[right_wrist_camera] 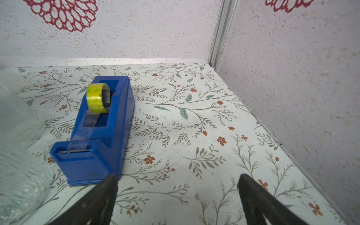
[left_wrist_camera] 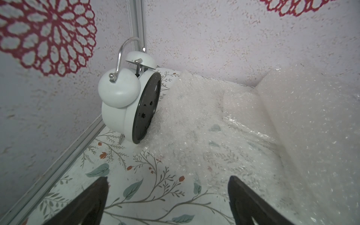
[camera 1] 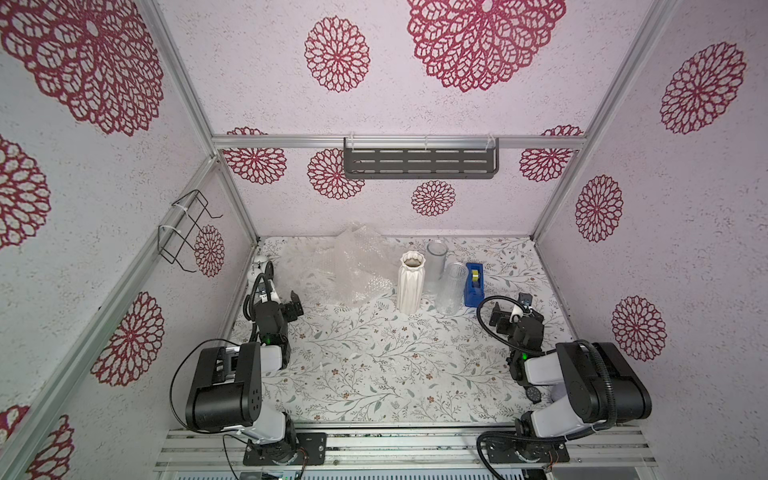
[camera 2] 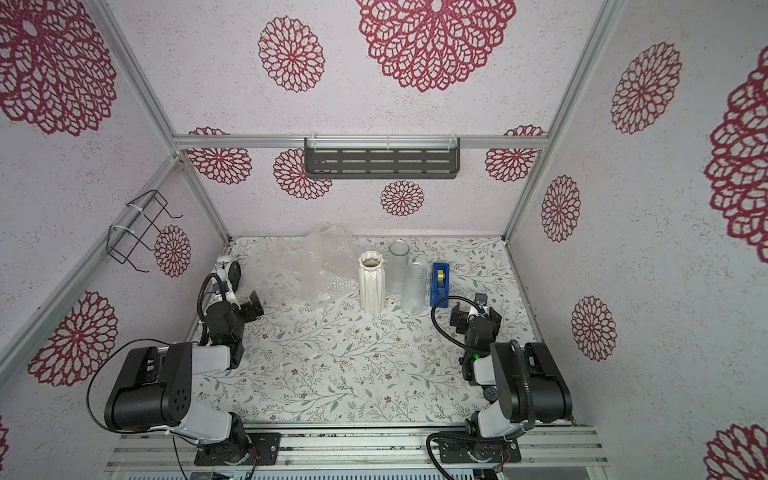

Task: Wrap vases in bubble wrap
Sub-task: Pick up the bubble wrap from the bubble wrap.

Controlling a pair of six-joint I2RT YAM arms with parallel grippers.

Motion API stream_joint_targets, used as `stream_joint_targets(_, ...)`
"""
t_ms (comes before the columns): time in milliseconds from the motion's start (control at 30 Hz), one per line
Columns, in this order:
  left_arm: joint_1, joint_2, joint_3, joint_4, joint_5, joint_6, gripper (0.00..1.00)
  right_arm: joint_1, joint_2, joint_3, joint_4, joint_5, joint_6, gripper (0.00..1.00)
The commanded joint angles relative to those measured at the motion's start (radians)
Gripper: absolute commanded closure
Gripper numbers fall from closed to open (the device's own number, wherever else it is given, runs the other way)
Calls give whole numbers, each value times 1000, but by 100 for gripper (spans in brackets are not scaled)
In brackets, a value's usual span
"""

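Vases (camera 1: 411, 286), bubble wrap (camera 1: 345, 266) along far table (camera 1: 374, 365) edge; open room in front; left hand (left_wrist_camera: 168, 177), right hand (right_wrist_camera: 178, 175) spread, empty.

Clear ribbed glass (right_wrist_camera: 17, 171): cropped by frame edge in right wrist view, blurred. Frosted cylinder (camera 1: 435, 259): lower part overlapped by clear ribbed glass in both top views. Bubble wrap (left_wrist_camera: 233, 116): cropped at edge of left wrist view, sheet count indeterminable. Alarm clock (left_wrist_camera: 124, 101): dial facing away, unseen.
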Motion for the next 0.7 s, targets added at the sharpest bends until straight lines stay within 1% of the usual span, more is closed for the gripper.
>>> stream_joint_targets(0, -7, 11, 20, 34, -9, 17, 2, 5, 4, 25, 46, 12, -5, 1)
stream_joint_targets(567, -8, 9, 16, 41, -6, 21, 2, 4, 2, 22, 50, 13, -5, 1)
stream_joint_targets(600, -9, 5, 11, 50, 4, 31, 2, 5, 1, 16, 60, 6, -11, 1)
stream_joint_targets(633, -17, -18, 5, 44, 17, 47, 2, 6, -3, 7, 74, -26, -23, 1)
stream_joint_targets(667, -41, -61, -1, 19, 1, 70, 2, 9, -15, -6, 82, -58, -39, 1)
